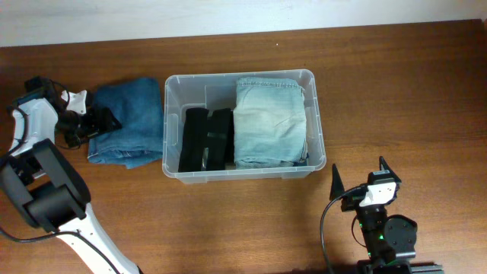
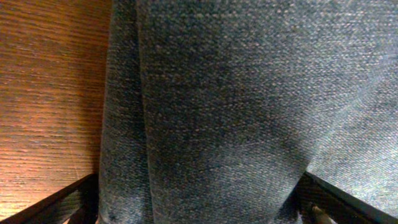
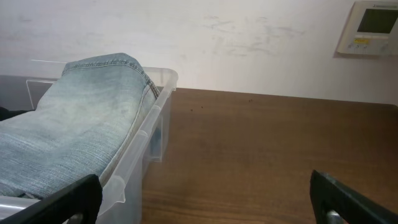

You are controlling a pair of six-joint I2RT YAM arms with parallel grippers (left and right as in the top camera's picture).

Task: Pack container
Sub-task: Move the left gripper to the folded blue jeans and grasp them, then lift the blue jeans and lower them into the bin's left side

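Note:
The clear container [image 1: 319, 122] stands mid-table. Inside it, folded light-blue jeans [image 1: 268, 122] fill the right part and a folded black garment [image 1: 205, 138] lies on the left. Folded dark-blue jeans [image 1: 129, 122] lie on the table just left of the container. My left gripper [image 1: 97, 122] is at their left edge. In the left wrist view its fingers [image 2: 199, 211] are spread wide with the dark denim [image 2: 224, 93] between them. My right gripper [image 1: 358, 189] is open and empty in front of the container's right corner. The right wrist view shows the gripper [image 3: 205, 199], the container's rim [image 3: 158, 93] and the light jeans [image 3: 81, 118].
The wooden table [image 1: 396, 91] runs to a white wall at the back. A wall control panel [image 3: 373, 28] shows at the upper right of the right wrist view. My left arm's base [image 1: 46, 198] stands at the front left.

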